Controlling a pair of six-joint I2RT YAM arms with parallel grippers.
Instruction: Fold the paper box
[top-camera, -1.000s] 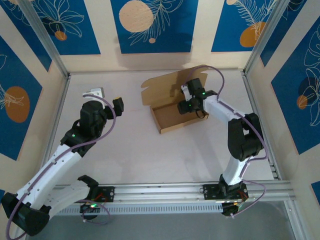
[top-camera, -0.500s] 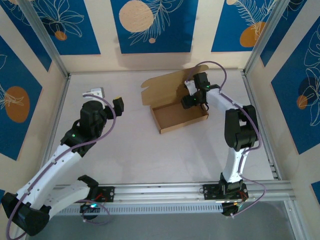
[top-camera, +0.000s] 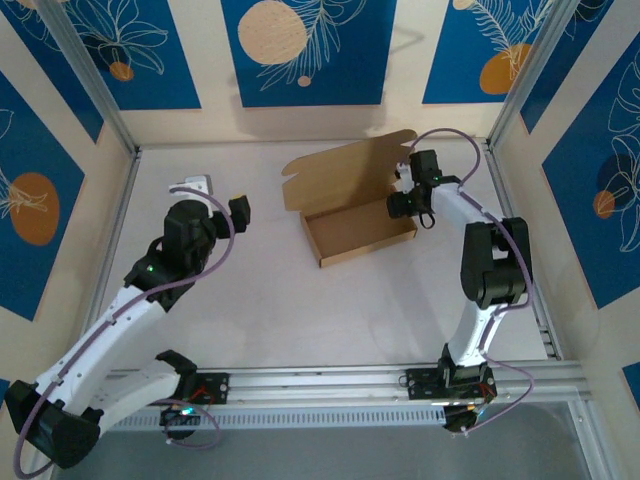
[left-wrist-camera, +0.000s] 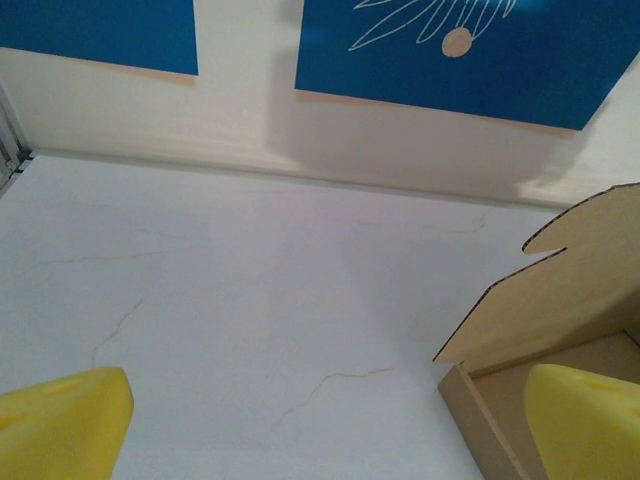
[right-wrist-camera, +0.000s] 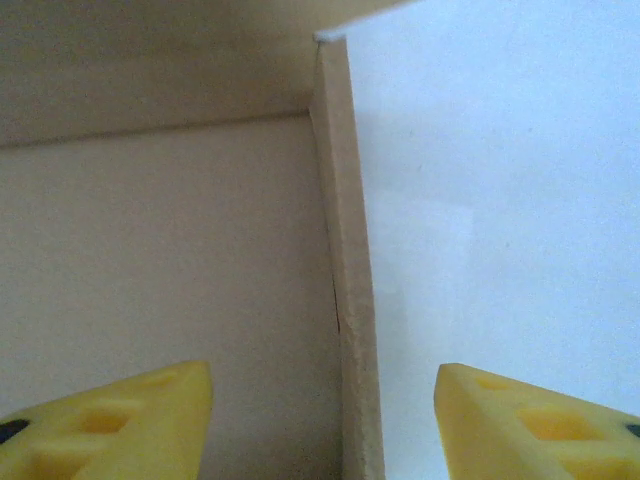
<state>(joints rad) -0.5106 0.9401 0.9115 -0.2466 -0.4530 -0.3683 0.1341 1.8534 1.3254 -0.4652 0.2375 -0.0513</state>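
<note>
The paper box is a shallow brown tray in mid-table with its lid standing up along the far side. My right gripper hangs over the tray's right end, open. In the right wrist view its yellow fingers straddle the right side wall without touching it; one is over the box floor, the other over the table. My left gripper is wide open well to the left of the box, holding nothing. The left wrist view shows the box's left corner and lid tab ahead on the right.
White tabletop surrounds the box, bounded by panel walls with blue prints at the back and sides. An aluminium rail runs along the near edge by the arm bases.
My right gripper has moved right, from over the tray's inside to its right end wall, and its jaws have narrowed a little. The left arm and the box have stayed put.
</note>
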